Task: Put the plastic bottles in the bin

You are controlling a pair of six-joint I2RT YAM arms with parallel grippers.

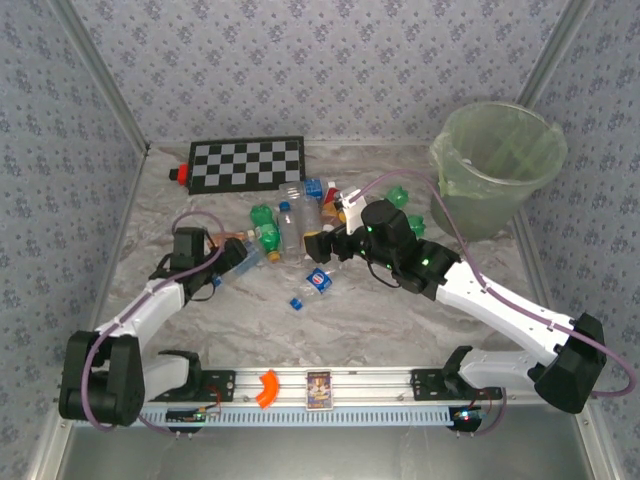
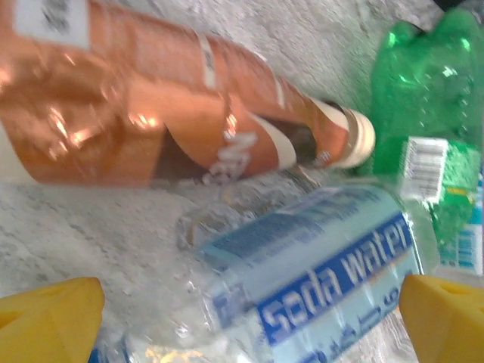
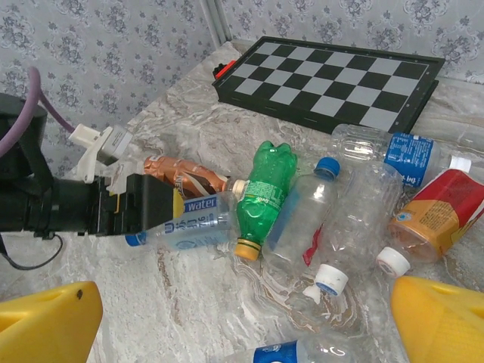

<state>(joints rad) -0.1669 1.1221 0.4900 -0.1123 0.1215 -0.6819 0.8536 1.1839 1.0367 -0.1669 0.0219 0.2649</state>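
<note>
Several plastic bottles (image 1: 290,225) lie in a heap mid-table, in front of the checkerboard. The pale-green bin (image 1: 497,165) stands at the far right. My left gripper (image 2: 249,318) is open, its yellow fingertips (image 2: 45,314) either side of a clear blue-labelled soda water bottle (image 2: 325,280) lying on the table. An orange-brown bottle (image 2: 151,113) and a green bottle (image 2: 431,151) lie just beyond. My right gripper (image 3: 246,325) is open and empty, hovering over the heap near a green bottle (image 3: 265,189) and clear bottles (image 3: 355,212). It also looks onto the left gripper (image 3: 162,215).
A black-and-white checkerboard (image 1: 247,163) lies at the back, a small red block (image 1: 180,173) at its left end. A clear bottle with a blue label (image 1: 318,280) and a blue cap (image 1: 296,302) lies on the marble nearer me. Patterned walls enclose the table.
</note>
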